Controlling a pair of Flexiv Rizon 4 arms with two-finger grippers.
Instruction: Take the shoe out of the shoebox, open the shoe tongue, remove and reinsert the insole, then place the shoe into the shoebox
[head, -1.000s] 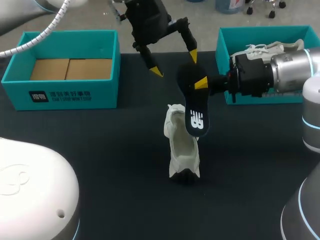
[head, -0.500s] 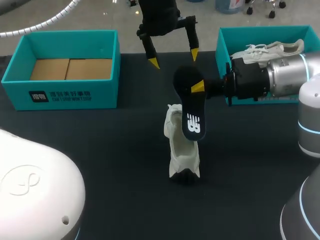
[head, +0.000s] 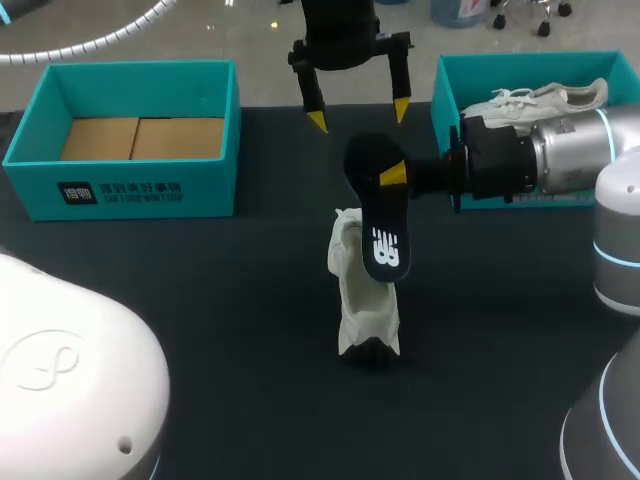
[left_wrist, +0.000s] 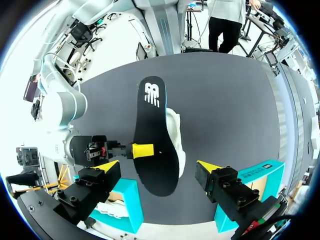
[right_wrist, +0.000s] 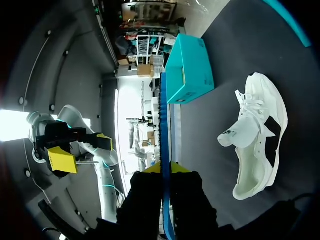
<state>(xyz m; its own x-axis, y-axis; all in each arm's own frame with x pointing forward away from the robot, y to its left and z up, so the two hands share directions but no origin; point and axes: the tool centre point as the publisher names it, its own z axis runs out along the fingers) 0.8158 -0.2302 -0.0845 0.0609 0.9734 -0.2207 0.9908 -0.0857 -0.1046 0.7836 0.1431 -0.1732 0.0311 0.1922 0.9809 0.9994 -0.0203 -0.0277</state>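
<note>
Right jaws grasp a black insole (head: 378, 215), which hangs just above a white shoe (head: 362, 300) at the middle of the counter (head: 200, 330). Left jaws hover released, farther back. The insole's toe end should probably enter the shoe's opening first, lined up lengthwise.

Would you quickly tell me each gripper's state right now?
Left gripper: open, empty.
Right gripper: shut on the flat black foam insole.
</note>
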